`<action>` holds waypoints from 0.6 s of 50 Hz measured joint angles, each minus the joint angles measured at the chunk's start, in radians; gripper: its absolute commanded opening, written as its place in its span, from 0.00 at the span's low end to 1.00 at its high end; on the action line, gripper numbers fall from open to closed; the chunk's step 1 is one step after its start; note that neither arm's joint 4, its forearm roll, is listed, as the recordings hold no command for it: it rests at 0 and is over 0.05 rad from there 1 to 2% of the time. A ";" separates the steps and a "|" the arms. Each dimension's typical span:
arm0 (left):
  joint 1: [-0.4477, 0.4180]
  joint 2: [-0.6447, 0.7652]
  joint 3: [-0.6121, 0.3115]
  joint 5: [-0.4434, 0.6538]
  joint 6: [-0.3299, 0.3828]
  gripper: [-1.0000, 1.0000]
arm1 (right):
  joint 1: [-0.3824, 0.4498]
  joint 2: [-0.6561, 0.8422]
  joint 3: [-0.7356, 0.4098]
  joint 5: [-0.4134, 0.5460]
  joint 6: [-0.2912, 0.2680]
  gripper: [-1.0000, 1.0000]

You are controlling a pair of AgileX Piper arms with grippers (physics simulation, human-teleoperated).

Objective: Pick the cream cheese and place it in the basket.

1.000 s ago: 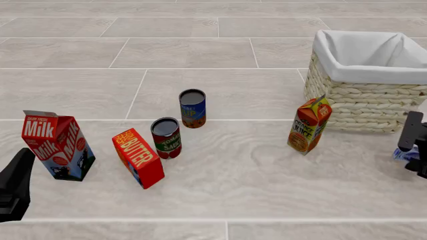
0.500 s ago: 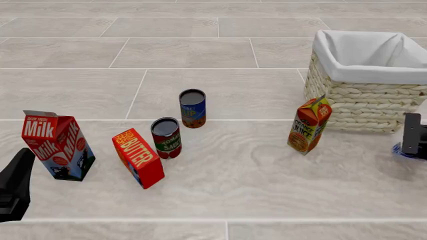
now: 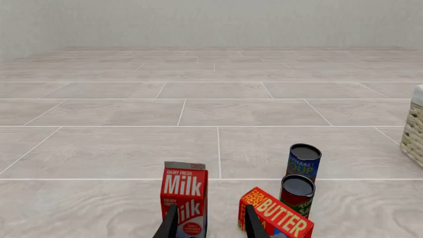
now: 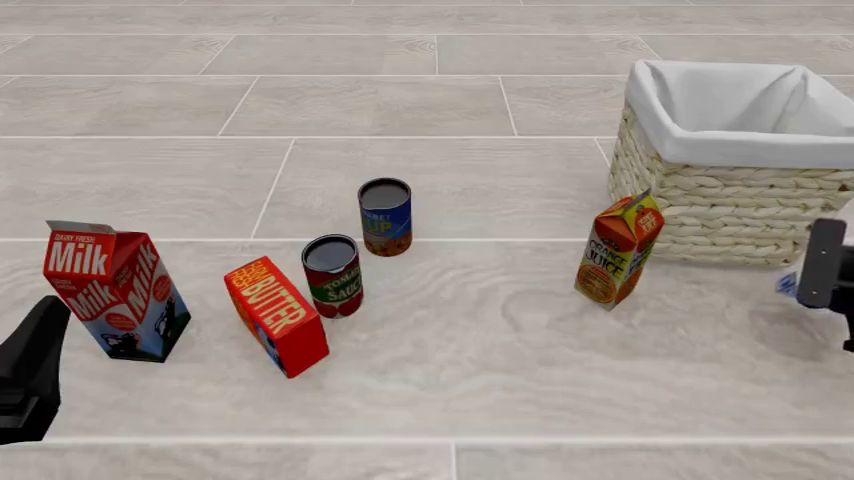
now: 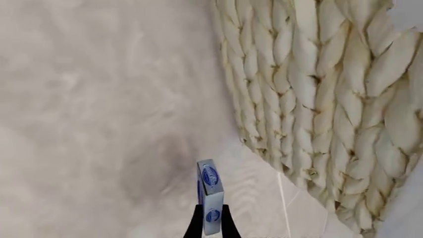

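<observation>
Since 0.5 s ago the right gripper (image 4: 826,272) has come up a little at the front view's right edge, and the cream cheese (image 4: 787,285) with it: the blue patch now shows higher, beside the finger rather than under it. A second ago the box lay lower, at table level. So, as I judge it, the pick is done and the lift has begun; carry to the basket (image 4: 694,200) is next, and it stands just beside and beyond the gripper.

Front view gives only a sliver of the box, prob. off the table but hard to be sure there. The right wrist view settles the grip: cream cheese (image 5: 209,196) stands on edge, pinched between the two fingertips of the right gripper (image 5: 211,223), w/ the basket's wicker wall (image 5: 317,99) close by.

Left gripper (image 3: 210,223) hangs apart-fingered, holding nothing, near the milk carton (image 3: 184,198) and butter box (image 3: 278,218); only its wrist view shows that gap.
</observation>
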 measured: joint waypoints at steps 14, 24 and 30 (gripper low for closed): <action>0.000 0.000 0.000 0.000 0.000 1.00 | 0.078 -0.192 0.106 0.030 0.090 0.00; 0.000 0.000 0.000 0.000 0.000 1.00 | 0.170 -0.330 0.081 0.112 0.297 0.00; 0.000 0.000 0.000 0.000 0.000 1.00 | 0.232 -0.392 0.026 0.153 0.448 0.00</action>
